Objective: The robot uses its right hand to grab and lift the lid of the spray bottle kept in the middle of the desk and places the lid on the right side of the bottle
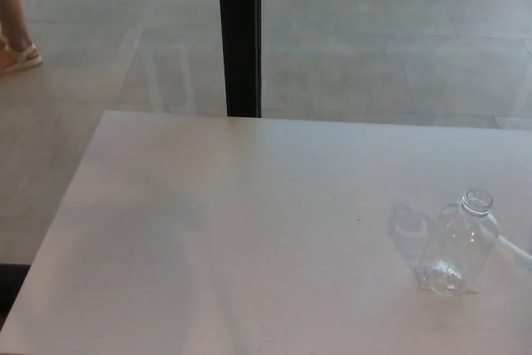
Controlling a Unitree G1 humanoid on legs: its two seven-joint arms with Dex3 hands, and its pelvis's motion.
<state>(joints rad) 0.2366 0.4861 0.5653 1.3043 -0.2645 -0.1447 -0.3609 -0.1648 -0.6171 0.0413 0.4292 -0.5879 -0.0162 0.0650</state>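
Note:
A clear, empty bottle (459,244) stands upright on the white desk (249,230), toward the right side of the head view. Its round mouth (477,202) is open, with no lid on it. A thin pale streak (515,248) runs from behind the bottle to the right edge of the picture; I cannot tell what it is. No lid shows anywhere on the desk. Neither of my hands shows in the view.
A black vertical post (239,35) stands behind the desk's far edge. Grey tiled floor lies beyond. A person's foot in a sandal (17,54) is at the upper left, well away from the desk.

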